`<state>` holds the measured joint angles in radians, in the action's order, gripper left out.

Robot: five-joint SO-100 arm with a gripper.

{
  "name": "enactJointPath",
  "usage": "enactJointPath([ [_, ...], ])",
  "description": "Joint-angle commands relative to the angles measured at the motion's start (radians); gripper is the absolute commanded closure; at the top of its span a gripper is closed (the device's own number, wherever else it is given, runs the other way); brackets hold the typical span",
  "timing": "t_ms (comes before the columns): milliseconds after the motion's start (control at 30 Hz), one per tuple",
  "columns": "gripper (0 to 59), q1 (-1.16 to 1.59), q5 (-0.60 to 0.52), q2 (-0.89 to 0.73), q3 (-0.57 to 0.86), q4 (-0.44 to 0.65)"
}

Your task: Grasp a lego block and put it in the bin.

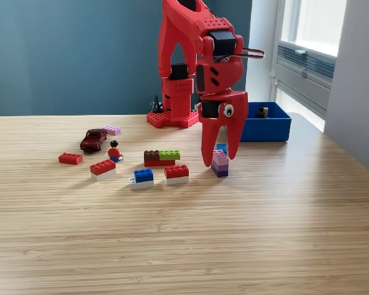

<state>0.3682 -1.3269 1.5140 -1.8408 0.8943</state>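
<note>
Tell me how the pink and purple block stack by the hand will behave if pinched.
The pink and purple stack looks like rigid plastic, so probably stiff and light. It is taller than wide, so a nudge from the hand may tip it. Its layers might separate.

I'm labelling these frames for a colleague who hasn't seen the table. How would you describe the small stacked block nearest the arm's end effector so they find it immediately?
Start at the red arm's end effector hanging tips-down over the wooden table, in front of the blue bin. At its tips, on the exterior view's right, stands the pink-and-purple stacked block. It is the only stack with those colours; the neighbours to the exterior view's left are red, white, blue, green or brown.
</note>
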Motion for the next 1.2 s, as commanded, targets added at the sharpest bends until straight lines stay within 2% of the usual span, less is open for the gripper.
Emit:
enactJointPath([
  [33,29.3,-0.002,-0.002,0.031,0.014,-0.009],
  [267,38.7,-0.035,-0.008,0.031,0.000,-0.009],
  [467,55.3,-0.046,0.011,0.031,-0.014,-0.011],
  [533,58.5,-0.046,0.015,0.031,-0.015,-0.015],
  [833,58.5,-0.043,0.114,0.031,0.063,0.017],
  [933,58.5,-0.037,0.179,0.031,0.169,0.112],
  [1200,58.5,-0.009,0.454,0.031,0.581,0.471],
])
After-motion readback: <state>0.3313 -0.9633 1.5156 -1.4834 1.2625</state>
